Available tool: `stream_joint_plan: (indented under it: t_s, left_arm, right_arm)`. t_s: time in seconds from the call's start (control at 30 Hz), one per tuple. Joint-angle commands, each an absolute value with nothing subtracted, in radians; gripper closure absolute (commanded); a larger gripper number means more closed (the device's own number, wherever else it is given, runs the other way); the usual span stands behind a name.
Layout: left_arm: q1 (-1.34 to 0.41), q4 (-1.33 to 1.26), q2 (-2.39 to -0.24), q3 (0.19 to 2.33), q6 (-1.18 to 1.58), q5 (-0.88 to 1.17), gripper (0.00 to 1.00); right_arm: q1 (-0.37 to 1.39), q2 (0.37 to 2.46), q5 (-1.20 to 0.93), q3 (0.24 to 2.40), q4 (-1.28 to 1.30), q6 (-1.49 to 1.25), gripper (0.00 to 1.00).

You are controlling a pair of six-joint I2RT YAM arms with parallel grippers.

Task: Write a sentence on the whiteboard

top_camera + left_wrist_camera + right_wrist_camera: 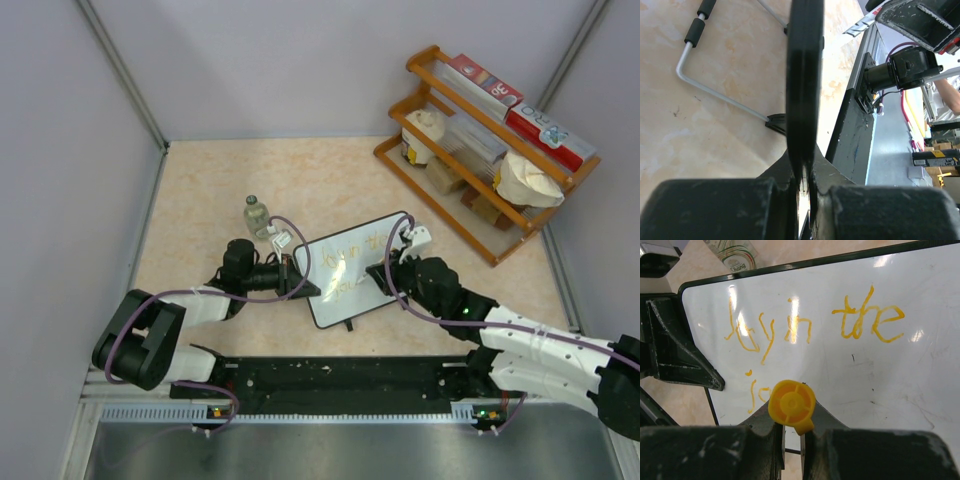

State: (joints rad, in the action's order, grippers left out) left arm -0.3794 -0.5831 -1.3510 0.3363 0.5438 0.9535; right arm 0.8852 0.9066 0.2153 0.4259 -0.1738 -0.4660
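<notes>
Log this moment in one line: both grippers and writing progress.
left gripper: shut on whiteboard | right gripper: shut on marker | sentence: second line begun

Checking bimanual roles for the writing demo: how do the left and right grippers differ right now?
The left gripper clamps the whiteboard by its frame, edge-on; the right gripper holds a yellow marker. The left gripper sits at the board's side edge; the right gripper is over its written face, by the second line of the sentence. Shared: both are shut on something.
</notes>
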Motion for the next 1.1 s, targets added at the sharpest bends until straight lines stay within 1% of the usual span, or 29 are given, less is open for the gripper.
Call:
stream_joint_plan:
  t_s: [0.0, 0.37, 1.07]
  left_arm:
    - [-0.387, -0.563, -1.362, 0.321, 0.518, 0.98, 1.0]
    - [-0.387, -0.566, -1.364, 0.321, 0.518, 0.98, 1.0]
    - [-0.385, -0.566, -1.367, 0.322, 0.52, 0.983, 1.0]
  right_arm:
    - [0.876, 0.913, 0.29, 0.476, -0.204, -0.457, 1.0]
    - [0.876, 0.914, 0.284, 0.476, -0.221, -0.46, 1.0]
    - [0.876, 0.917, 0.242, 0.428, -0.166, -0.462, 1.0]
